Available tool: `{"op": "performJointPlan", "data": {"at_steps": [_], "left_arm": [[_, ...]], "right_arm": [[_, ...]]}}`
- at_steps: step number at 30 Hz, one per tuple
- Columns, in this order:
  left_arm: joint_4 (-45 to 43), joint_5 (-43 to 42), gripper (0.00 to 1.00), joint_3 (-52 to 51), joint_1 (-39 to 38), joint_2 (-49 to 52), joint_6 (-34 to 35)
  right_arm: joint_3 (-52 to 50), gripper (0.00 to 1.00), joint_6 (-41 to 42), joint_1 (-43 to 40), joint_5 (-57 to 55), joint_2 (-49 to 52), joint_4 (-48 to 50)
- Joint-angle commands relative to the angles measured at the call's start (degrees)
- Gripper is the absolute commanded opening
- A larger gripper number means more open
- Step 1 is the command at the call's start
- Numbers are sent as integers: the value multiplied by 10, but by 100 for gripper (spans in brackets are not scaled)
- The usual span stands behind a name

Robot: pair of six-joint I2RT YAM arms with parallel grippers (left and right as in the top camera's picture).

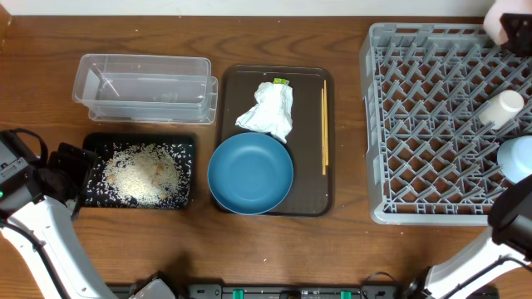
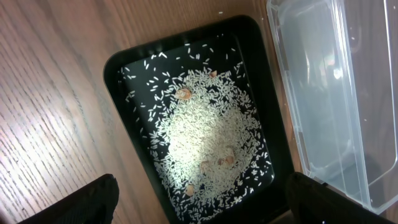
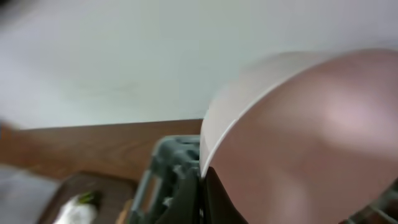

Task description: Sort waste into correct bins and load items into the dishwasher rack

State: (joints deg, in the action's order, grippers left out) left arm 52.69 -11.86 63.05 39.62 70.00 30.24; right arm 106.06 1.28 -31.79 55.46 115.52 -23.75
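Loose white rice [image 1: 143, 172] lies in the black tray [image 1: 186, 145], with the clear container [image 1: 141, 83] behind it. My left gripper [image 1: 73, 170] stands open at the tray's left end, and its fingers [image 2: 93, 200] hover well above the tray with nothing held. A crumpled napkin [image 1: 268, 110], a green-yellow wrapper [image 1: 281, 81], chopsticks [image 1: 324, 124] and the medium blue bowl [image 1: 249, 173] rest on the brown serving tray [image 1: 312, 199]. My right gripper [image 3: 202, 180] is shut on the rim of the pinkish-white cup [image 3: 311, 143], held above the rack's far right corner [image 1: 499, 18].
The grey dishwasher rack [image 1: 432, 124] fills the right side. A small white cup-like piece [image 1: 501, 108] and the light blue bowl [image 1: 517, 156] sit in it near its right edge. Bare wood lies between the serving tray and the rack.
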Motion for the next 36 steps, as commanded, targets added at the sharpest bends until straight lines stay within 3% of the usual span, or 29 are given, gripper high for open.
{"op": "performJointPlan", "data": {"at_steps": [1, 4, 19, 36], "left_arm": [[2, -1, 89, 9, 2, 0, 5], [2, -1, 89, 9, 2, 0, 5], [2, -1, 89, 9, 2, 0, 5], [2, -1, 89, 9, 2, 0, 5]], "right_arm": [[1, 1, 9, -13, 166, 34, 16], [1, 1, 28, -18, 168, 63, 38], [1, 1, 335, -18, 202, 218, 294], [1, 1, 381, -52, 252, 235, 345]]}}
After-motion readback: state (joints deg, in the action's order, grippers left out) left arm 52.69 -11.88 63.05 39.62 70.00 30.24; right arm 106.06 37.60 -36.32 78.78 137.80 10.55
